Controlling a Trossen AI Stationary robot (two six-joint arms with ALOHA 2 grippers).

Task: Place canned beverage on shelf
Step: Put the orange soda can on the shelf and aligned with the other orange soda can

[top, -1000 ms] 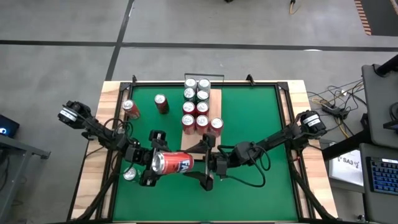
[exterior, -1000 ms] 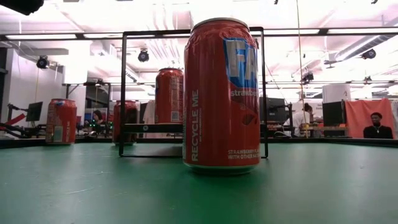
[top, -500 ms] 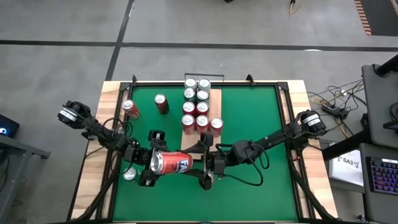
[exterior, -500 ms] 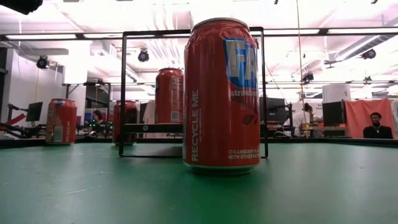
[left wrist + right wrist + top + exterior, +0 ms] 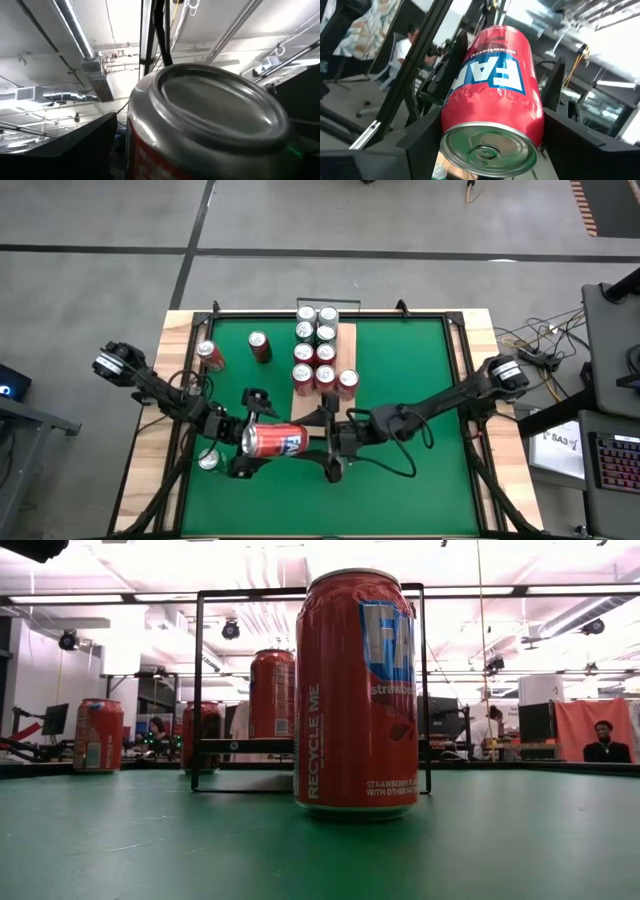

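Since a second ago, I see my right gripper point(image 5: 322, 442) has closed in on the can point(image 5: 272, 441) while my left gripper point(image 5: 243, 445) spreads wide. From above, the can lies lengthwise between them, the shelf point(image 5: 322, 360) just beyond. In my right wrist view, both fingers point(image 5: 572, 145) flank the can point(image 5: 492, 105).

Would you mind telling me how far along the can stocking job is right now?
Done: several cans already stand on the shelf. In hand: the right gripper grips a red can on its side above the mat, the left gripper open around its other end. Left: shelving it, plus the loose cans nearby.
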